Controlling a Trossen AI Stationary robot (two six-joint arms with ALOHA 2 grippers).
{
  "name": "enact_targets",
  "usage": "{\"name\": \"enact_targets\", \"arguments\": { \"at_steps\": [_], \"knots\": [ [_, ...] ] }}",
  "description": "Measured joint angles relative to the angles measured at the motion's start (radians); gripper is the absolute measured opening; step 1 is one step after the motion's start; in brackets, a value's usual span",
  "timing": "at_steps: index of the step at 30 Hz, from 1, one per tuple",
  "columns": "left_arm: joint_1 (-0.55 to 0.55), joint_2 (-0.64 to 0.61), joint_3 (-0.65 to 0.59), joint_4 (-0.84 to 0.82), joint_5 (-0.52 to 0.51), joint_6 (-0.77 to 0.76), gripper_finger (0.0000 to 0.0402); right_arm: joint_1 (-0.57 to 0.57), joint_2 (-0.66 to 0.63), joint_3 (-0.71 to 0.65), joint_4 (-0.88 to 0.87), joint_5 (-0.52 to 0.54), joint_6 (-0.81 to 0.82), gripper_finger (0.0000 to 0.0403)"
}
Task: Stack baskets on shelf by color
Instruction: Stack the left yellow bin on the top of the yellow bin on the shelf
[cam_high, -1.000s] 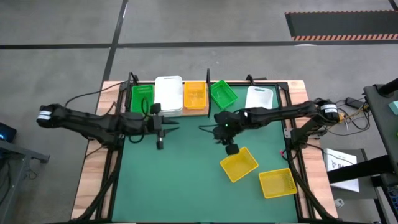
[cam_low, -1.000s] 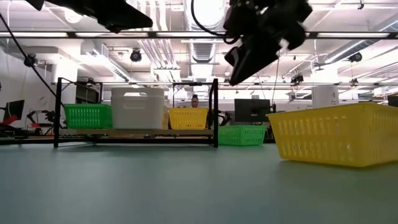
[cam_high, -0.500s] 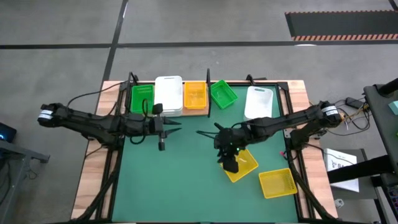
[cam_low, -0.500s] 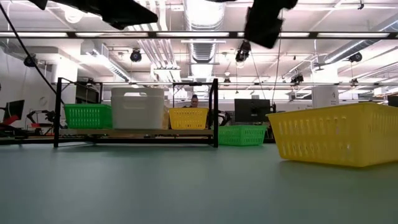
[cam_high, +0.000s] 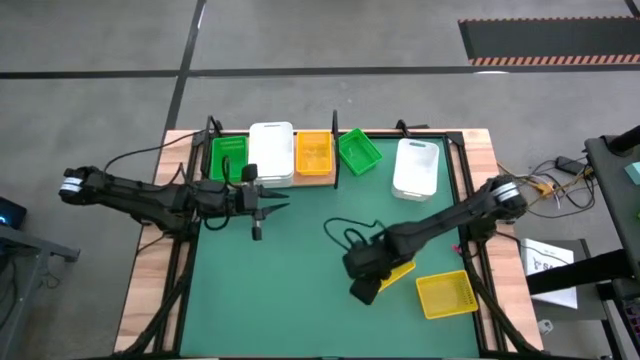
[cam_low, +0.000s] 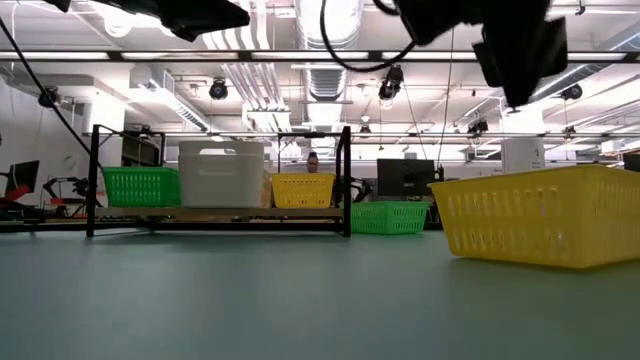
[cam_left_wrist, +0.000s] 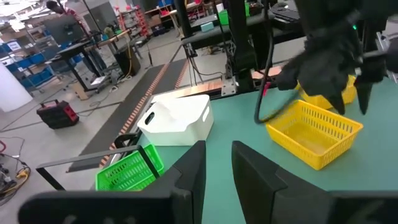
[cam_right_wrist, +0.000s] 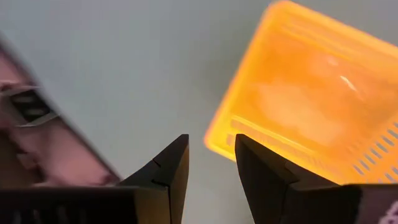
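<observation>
The shelf (cam_high: 270, 180) stands at the table's far edge. It carries a green basket (cam_high: 228, 158), a taller white stack (cam_high: 271, 152) and a yellow basket (cam_high: 314, 153). Another green basket (cam_high: 358, 150) and a white basket (cam_high: 417, 167) rest on the mat to the shelf's right. Two yellow baskets (cam_high: 400, 267) (cam_high: 445, 295) sit near the right near corner. My right gripper (cam_high: 362, 288) hovers open above the mat beside the nearer-centre yellow basket (cam_right_wrist: 311, 106), touching nothing. My left gripper (cam_high: 280, 198) waits open in front of the shelf.
The shelf's thin black posts (cam_low: 346, 180) frame the board. A cable (cam_high: 340, 228) loops off my right arm above the mat. The green mat's middle (cam_high: 290, 270) lies bare between the arms. Wooden table rims (cam_high: 150, 290) run along both sides.
My right gripper has swung from the middle of the mat toward the table's near edge. It now hangs over the mat at the left near corner of the yellow basket. That arm no longer covers the white basket. No basket has moved.
</observation>
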Motion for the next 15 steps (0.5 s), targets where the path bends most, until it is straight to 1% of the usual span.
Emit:
{"name": "enact_targets", "arguments": {
  "at_steps": [4,9,13,15],
  "knots": [
    [0.000,0.001,-0.002,0.000,0.000,0.000,0.0061,0.009,0.107,0.089,-0.123,0.006,-0.010,0.0123],
    [0.000,0.001,-0.003,-0.001,0.000,0.003,0.0061,0.008,0.194,0.133,-0.127,0.010,-0.065,0.0123],
    [0.000,0.000,0.000,0.007,0.000,0.026,0.0061,0.008,0.217,0.140,-0.125,0.015,-0.079,0.0123],
    [0.000,-0.002,-0.001,0.007,0.000,0.032,0.0061,0.008,0.229,0.140,-0.125,0.045,-0.079,0.0122]
  ]
}}
